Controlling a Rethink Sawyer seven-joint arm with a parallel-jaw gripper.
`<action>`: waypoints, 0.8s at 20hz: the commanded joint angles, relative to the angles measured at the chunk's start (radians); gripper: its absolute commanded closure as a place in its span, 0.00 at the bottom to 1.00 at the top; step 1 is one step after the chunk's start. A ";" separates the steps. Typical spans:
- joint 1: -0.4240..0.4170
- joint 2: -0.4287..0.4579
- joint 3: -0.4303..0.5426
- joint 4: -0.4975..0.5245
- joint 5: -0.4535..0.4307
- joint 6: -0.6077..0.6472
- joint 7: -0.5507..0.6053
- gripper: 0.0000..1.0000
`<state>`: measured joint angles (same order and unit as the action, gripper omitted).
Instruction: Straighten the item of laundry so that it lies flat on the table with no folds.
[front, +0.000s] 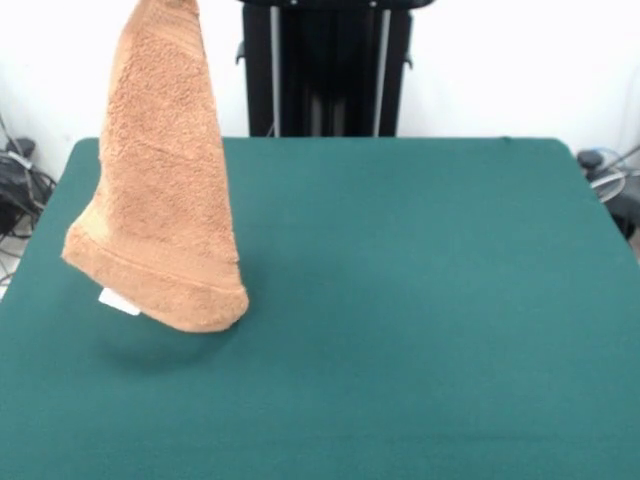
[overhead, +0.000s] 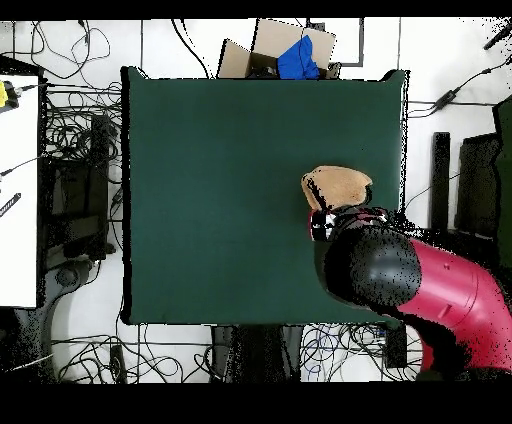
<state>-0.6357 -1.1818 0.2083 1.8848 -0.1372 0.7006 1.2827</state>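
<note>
The item of laundry (front: 165, 190), a light orange-brown terry towel, hangs in the air as a narrow cone from the top edge of the front view. Its banded lower hem and small white tag (front: 119, 301) dangle just over the left part of the dark green table (front: 420, 300). In the overhead view the towel (overhead: 335, 186) shows as a small bunched patch by the table's (overhead: 220, 180) right side. My gripper (overhead: 345, 216) sits directly above it at the end of the red and black arm (overhead: 440, 290), shut on the towel's top. The grip point itself is hidden.
The black pedestal (front: 325, 65) stands behind the table's far edge. A cardboard box (overhead: 285, 52) with something blue in it lies beyond one table edge. Cables (overhead: 80, 150) cover the floor around the table, and a white desk (overhead: 18, 190) stands to one side.
</note>
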 joint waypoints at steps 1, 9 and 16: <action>0.046 -0.017 -0.073 0.181 0.056 0.013 0.244 1.00; 0.117 -0.026 -0.115 0.234 0.086 -0.037 0.289 1.00; 0.165 -0.022 -0.154 0.249 0.079 -0.051 0.302 1.00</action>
<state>-0.5153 -1.2283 0.1114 2.0034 -0.0860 0.7002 1.2847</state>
